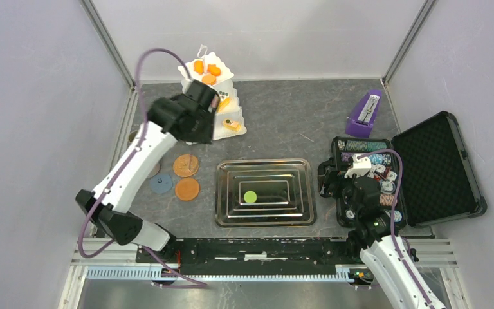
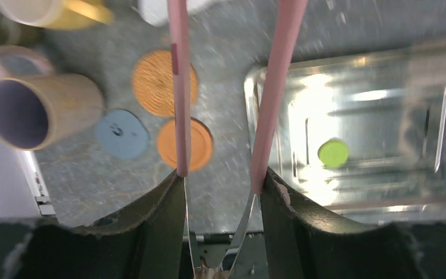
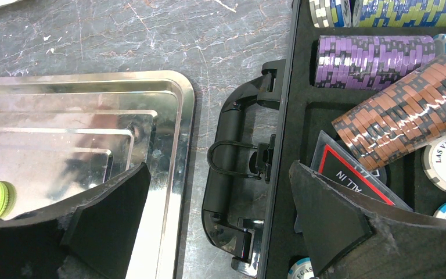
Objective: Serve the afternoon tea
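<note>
Pale walls box in a dark marbled worktop. Left end effector grips pink tongs; right end effector, lower right, gapes empty.

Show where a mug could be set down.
Bare table lies between the stand, the metronome and the tray; the tray holds only a green bottle cap. Crowded: orange coasters left of it, poker case right.

Left wrist view's pretty smeary. The yellow mug gets chopped by the top edge, and the pink tongs run off it too, so you can't see the tips. From above, the left arm covers part of the white stand, and the toy cakes are too tiny to identify.
</note>
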`<state>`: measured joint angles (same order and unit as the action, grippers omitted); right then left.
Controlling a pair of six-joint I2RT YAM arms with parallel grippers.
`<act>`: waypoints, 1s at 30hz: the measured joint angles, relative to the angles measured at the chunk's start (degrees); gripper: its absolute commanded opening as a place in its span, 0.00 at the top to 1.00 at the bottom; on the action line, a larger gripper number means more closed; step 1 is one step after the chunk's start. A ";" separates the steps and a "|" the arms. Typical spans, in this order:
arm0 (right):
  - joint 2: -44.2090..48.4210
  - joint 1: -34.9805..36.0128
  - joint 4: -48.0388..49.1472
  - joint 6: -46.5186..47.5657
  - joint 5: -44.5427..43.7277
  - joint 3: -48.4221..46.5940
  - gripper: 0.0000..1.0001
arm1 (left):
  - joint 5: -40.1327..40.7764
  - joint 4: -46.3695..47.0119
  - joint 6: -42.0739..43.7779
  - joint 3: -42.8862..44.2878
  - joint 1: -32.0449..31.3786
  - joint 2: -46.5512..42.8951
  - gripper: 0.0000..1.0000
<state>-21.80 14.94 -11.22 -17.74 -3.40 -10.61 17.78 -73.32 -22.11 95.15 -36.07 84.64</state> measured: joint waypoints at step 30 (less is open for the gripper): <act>-0.50 0.00 0.02 0.02 0.37 0.00 0.02 | -5.81 0.59 9.42 30.40 21.84 21.44 0.51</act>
<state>-22.31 14.94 -11.20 -17.72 -3.03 -10.61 11.97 -72.73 -12.69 125.56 -14.24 106.08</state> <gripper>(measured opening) 0.979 0.528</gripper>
